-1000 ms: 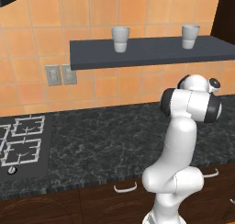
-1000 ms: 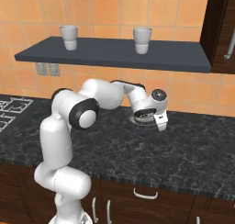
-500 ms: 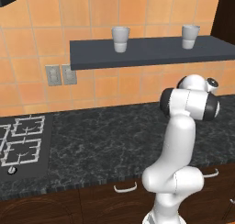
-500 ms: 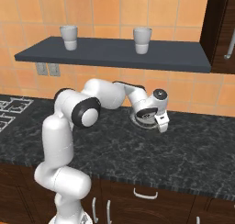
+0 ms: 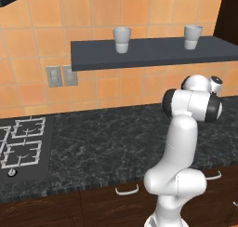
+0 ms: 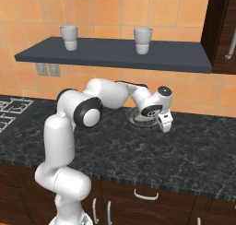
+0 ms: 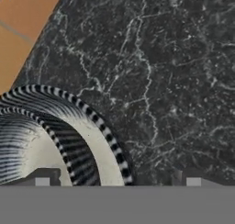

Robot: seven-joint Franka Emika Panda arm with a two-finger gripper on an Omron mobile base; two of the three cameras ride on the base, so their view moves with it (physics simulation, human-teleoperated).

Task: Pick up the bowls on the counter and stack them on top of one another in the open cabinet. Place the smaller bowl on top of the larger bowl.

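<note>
The arm reaches across the black marbled tabletop toward its back edge, where the orange tiled wall begins. The gripper hangs low just above the stone, and its jaws stand wide apart with nothing between them. Right behind the hand, close to the back edge of the tabletop, sit two bowls, the smaller inside the larger; only part of them is hidden by the wrist in the right base view. In the hand view the stacked bowls lie at the lower left, two round dishes with dark striped rims and pale insides, resting flat on the tabletop beside the left fingertip, while the right fingertip stands over bare stone. Whether a fingertip touches a rim cannot be told. Above, the long dark shelf is fixed to the tiles and carries 2 pale cups, a left cup and a right cup, standing upright and well apart. A hob with white grates is set into the left end of the tabletop, and 2 wall sockets sit below the left end of the shelf.
</note>
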